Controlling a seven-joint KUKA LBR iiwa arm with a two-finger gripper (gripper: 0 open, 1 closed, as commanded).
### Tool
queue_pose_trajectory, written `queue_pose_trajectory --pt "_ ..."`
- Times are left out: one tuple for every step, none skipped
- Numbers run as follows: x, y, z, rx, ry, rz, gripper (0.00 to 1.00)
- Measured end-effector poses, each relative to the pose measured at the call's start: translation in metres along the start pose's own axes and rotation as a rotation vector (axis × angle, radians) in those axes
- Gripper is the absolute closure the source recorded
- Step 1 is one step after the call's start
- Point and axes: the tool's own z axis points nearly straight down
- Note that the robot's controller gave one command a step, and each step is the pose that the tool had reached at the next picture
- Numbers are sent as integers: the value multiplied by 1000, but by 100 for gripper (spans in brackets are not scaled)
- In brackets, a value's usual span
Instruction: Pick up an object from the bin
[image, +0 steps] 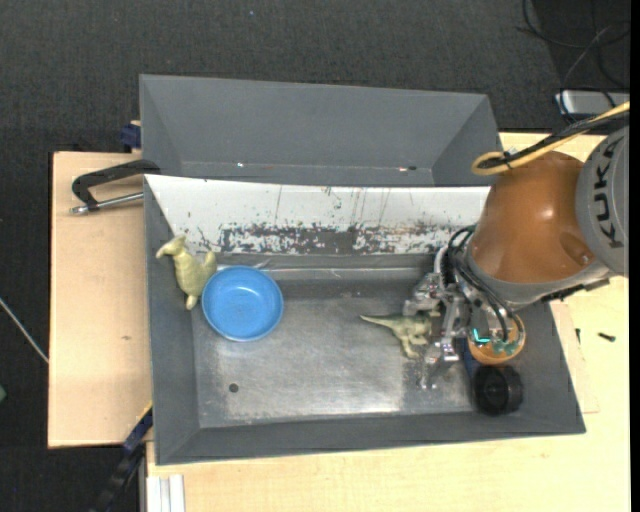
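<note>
1. The task is under way, not done: the end effector (433, 338) is low inside the bin (300, 405), and nothing is visibly lifted off the floor.
2. I cannot tell how far the end effector is open, or whether it has hold of anything.
3. Nearest to it is a small tan toy dinosaur (403, 330), touching or just beside it on the view's left. I judge this the likely pick.
4. What seems left: secure a hold, if none exists, then raise the toy clear of the bin.
5. The dinosaur is pale yellowish, with a thin tail pointing away from the end effector. Its body is partly hidden.
6. A black round thing (497, 389) lies just beside the end effector, toward the view's lower right.
7. A blue bowl (242, 303) and a second tan dinosaur (187, 268) lie well apart, to the view's left.
</note>
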Motion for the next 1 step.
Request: queue_pose_trajectory --pt "-52 -56 78 1 -20 -120 0"
